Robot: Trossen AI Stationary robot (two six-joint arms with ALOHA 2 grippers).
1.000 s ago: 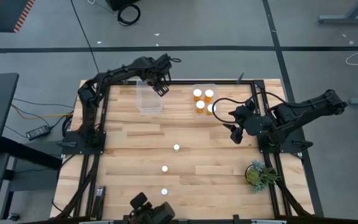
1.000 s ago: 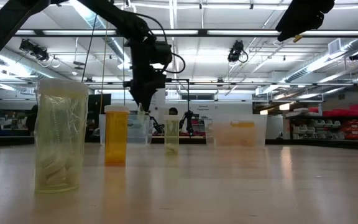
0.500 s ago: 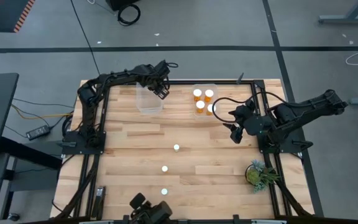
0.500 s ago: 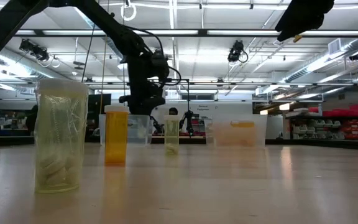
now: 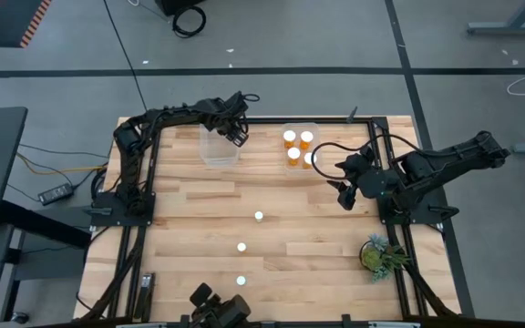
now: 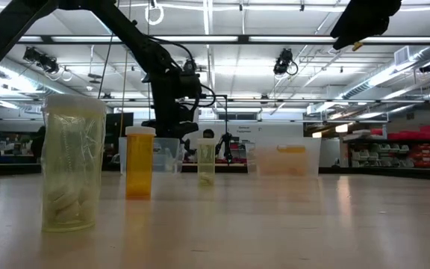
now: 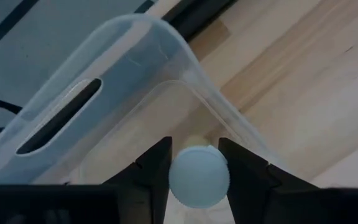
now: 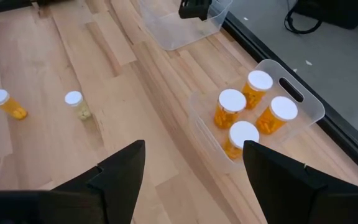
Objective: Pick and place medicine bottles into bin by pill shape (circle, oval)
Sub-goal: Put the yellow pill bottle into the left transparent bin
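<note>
My left gripper [image 5: 234, 134] is over the far right corner of a clear plastic bin [image 5: 217, 148] at the table's far edge, shut on a medicine bottle whose white cap [image 7: 199, 175] shows between the fingers. A second clear bin [image 5: 314, 128] to its right holds several amber bottles [image 5: 297, 146] standing upright. Three more bottles stand on the wood: one mid-table [image 5: 259, 216], one nearer [image 5: 241, 247], one by the near edge [image 5: 241, 281]. My right gripper [image 5: 344, 195] hangs open and empty above the table, near the second bin's near right side. My left gripper pinches the bottle by its round white cap, one finger on each side of the cap's rim [image 7: 174, 175]. The fingers point down into the bin's corner [image 7: 185, 93]. The cap hides the bottle's body, and I cannot tell whether the bottle stands on the bin's floor.
A small green potted plant [image 5: 379, 255] stands by the right arm's base. Black frame rails [image 5: 146, 182] run along the table's left and right sides. Bare wood [image 5: 199, 219] lies between the bins and the three loose bottles.
My left gripper has gone down toward the clear bin with the bottle, still shut on it, and has tipped a little. The right arm has kept still.
</note>
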